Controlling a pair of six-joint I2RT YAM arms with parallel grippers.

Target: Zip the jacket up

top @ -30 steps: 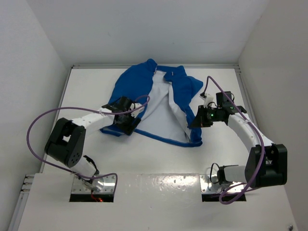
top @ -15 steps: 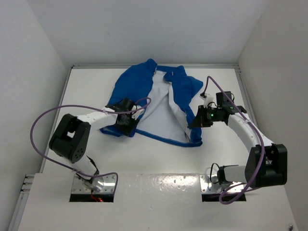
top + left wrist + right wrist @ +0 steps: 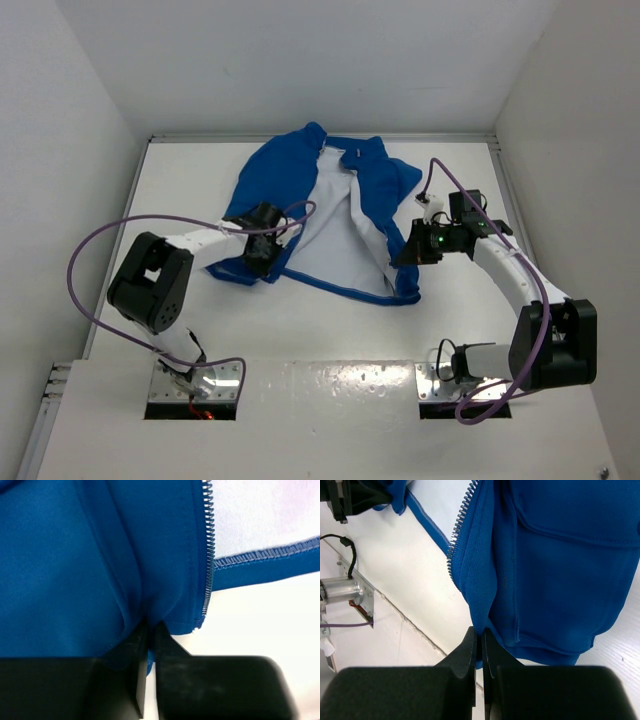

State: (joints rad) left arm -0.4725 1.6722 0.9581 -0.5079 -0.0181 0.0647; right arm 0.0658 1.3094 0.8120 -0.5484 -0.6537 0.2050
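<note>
From above, my wrists cover my own fingertips, so only the wrist cameras show the grips. Each of those takes in just a patch of cloth. I cannot make out a zipper slider in any view. The bottom corner of the front panel at my left hand (image 3: 262, 255) is hidden under that hand.

My left hand (image 3: 148, 635) is closed to a narrow slit on a fold of blue cloth at the bottom edge of one front panel, just beside the lower end of the zipper teeth (image 3: 208, 555). My right hand (image 3: 480, 640) is pinched tight on a fold at the bottom of the other panel, with its zipper teeth (image 3: 460, 522) running away to the upper left and a pocket flap (image 3: 580, 530) beside them.

The jacket (image 3: 375, 190) is royal blue and sleeveless. It lies unzipped, the two fronts spread apart and the white lining (image 3: 335, 235) bare between them. The panel by my right hand looks bunched and folded.

It lies on the far middle of the desk (image 3: 180, 190). Its collar (image 3: 345, 152) points to the far edge and its hem to the near edge, so its long axis runs far to near, and the open fronts widen toward me.
</note>
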